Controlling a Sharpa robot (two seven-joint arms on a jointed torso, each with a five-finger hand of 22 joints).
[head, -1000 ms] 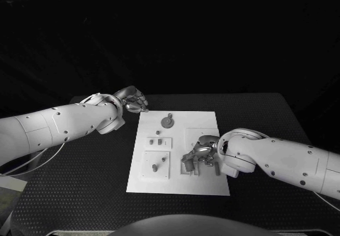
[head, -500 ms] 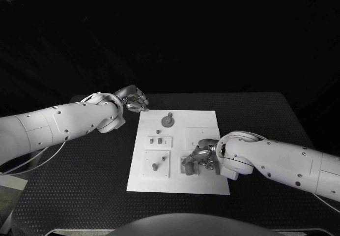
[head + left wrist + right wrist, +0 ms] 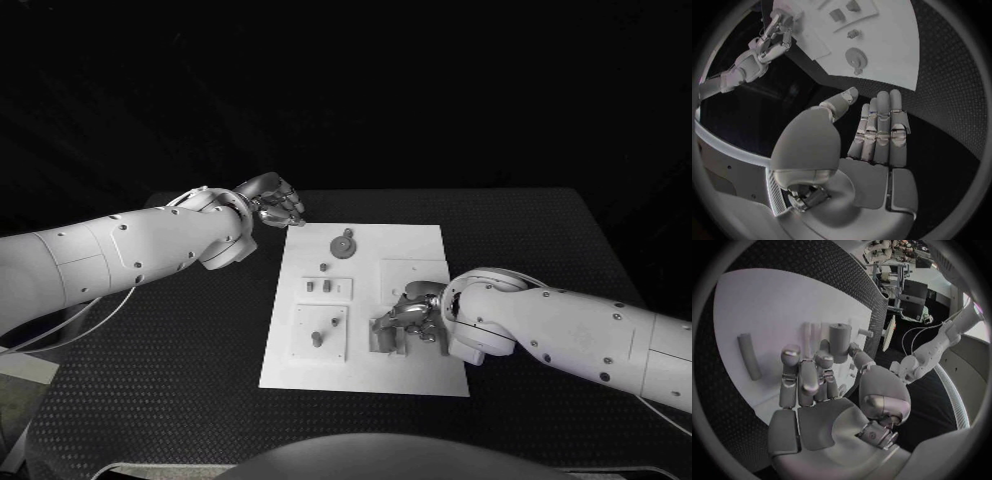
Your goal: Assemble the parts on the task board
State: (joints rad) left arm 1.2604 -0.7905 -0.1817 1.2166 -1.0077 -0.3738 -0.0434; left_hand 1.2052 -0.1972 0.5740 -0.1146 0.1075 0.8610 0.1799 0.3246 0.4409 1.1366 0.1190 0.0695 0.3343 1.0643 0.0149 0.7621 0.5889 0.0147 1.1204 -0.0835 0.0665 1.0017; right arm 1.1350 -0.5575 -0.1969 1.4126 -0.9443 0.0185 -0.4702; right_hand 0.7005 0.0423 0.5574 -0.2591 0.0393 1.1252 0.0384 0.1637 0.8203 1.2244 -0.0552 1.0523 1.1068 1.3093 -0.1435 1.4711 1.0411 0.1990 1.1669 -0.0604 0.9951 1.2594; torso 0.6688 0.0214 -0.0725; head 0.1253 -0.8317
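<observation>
The white task board (image 3: 361, 370) lies in the middle of the black table. My right hand (image 3: 408, 318) hovers low over the board's near right part, its thumb and fingers closed round an upright grey cylinder part (image 3: 840, 340). A grey bar (image 3: 748, 356) lies flat on the board beside that hand. My left hand (image 3: 271, 205) hangs by the board's far left corner, fingers straight and holding nothing (image 3: 879, 130). A round grey disc (image 3: 342, 247) sits at the board's far end, with small pieces (image 3: 325, 288) and a peg (image 3: 317, 340) on its left side.
Black table (image 3: 173, 380) surrounds the board on all sides. The left wrist view shows the board (image 3: 892, 55), the disc (image 3: 857, 59) and my right hand (image 3: 767, 45) beyond it.
My right hand has sunk slightly toward the board's near right part. The left hand has stayed in place.
</observation>
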